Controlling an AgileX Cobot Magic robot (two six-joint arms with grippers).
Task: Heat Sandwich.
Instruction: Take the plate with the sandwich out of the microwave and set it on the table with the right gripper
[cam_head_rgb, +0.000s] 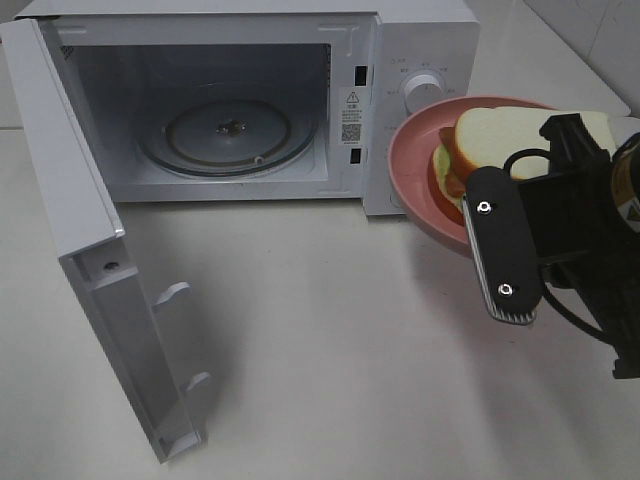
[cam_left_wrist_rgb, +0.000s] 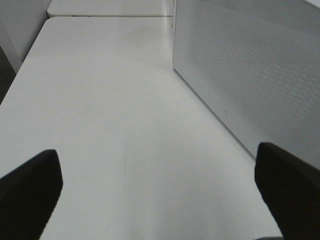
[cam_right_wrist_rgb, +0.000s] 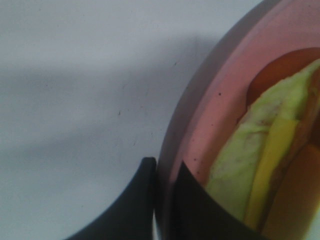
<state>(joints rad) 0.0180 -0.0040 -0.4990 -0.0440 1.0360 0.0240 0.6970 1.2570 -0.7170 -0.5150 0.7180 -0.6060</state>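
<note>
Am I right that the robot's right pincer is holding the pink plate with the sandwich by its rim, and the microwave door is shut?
Not quite: the microwave door is swung wide open, showing the glass turntable inside, as the exterior high view shows. The rest holds: the right pincer grips the rim of the pink plate, with the sandwich on it.

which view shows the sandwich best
The exterior high view: the sandwich shows with its bread top and layered side on the pink plate, partly behind the right gripper. The right wrist view shows only a blurred filling edge; the left wrist view shows none.
</note>
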